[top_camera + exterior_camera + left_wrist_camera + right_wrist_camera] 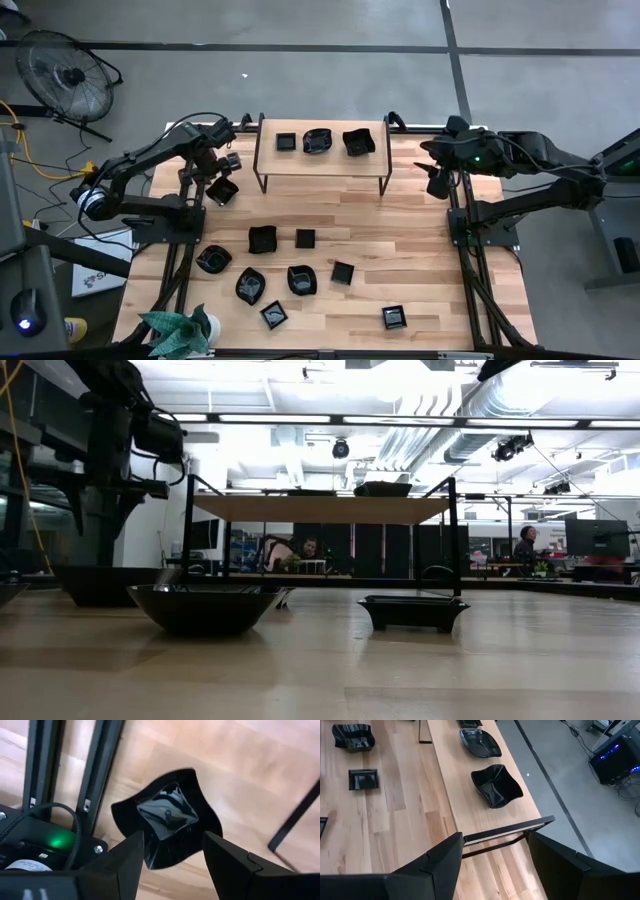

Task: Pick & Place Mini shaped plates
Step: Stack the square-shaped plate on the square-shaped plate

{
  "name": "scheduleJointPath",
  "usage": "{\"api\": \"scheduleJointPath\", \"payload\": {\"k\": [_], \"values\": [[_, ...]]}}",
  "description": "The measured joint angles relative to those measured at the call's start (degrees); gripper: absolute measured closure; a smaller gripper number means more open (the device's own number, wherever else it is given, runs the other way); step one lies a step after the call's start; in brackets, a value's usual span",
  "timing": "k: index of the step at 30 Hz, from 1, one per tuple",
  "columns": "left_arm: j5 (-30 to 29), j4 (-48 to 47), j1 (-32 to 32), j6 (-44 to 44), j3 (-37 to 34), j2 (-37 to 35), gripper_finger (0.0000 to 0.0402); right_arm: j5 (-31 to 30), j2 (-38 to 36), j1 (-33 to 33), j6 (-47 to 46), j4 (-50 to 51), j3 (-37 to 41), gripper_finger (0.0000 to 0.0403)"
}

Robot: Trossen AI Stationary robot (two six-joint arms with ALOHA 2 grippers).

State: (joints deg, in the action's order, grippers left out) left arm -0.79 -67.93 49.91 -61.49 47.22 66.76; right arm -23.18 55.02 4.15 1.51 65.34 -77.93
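Observation:
Several mini shaped plates, small glossy black dishes, lie on the wooden table (420,260), among them a wavy one (262,239) and a square one (305,238). Three more stand on the raised wooden shelf (320,165): a square one (286,141), a roundish one (480,742) and a wavy one (497,785). At the far left, beside the shelf, my left gripper (172,850) points down, open, over a wavy-edged plate (167,820) that lies on the table, its fingers on either side of one corner. My right gripper (495,840) hangs open, raised, by the shelf's right end.
The shelf's dark legs (262,185) stand close to the right of the left gripper's plate. The left arm's dark frame rails (95,775) run beside that plate. A green plant (180,330) sits at the near left corner. Bare wood lies at the table's right.

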Motion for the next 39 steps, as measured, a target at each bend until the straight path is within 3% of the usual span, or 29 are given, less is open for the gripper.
{"api": "scheduleJointPath", "payload": {"k": [10,18,30,39], "values": [[7.2,-0.7,-0.5,8.8,0.0,0.4,0.0205,-0.8,-1.1,0.0,-1.4,2.1,0.0,0.0178],[7.7,0.7,-11.5,21.9,0.0,3.5,0.0205,-1.1,-2.7,0.0,-2.7,2.2,0.0,0.0179],[1.1,-0.3,-27.6,26.1,0.0,3.5,0.0205,-0.6,-2.8,0.0,-5.5,2.2,0.0,0.0178],[-5.6,-0.9,-36.2,17.1,0.0,3.7,0.0205,-0.2,-2.8,0.0,-7.7,2.2,0.0,0.0178]]}}
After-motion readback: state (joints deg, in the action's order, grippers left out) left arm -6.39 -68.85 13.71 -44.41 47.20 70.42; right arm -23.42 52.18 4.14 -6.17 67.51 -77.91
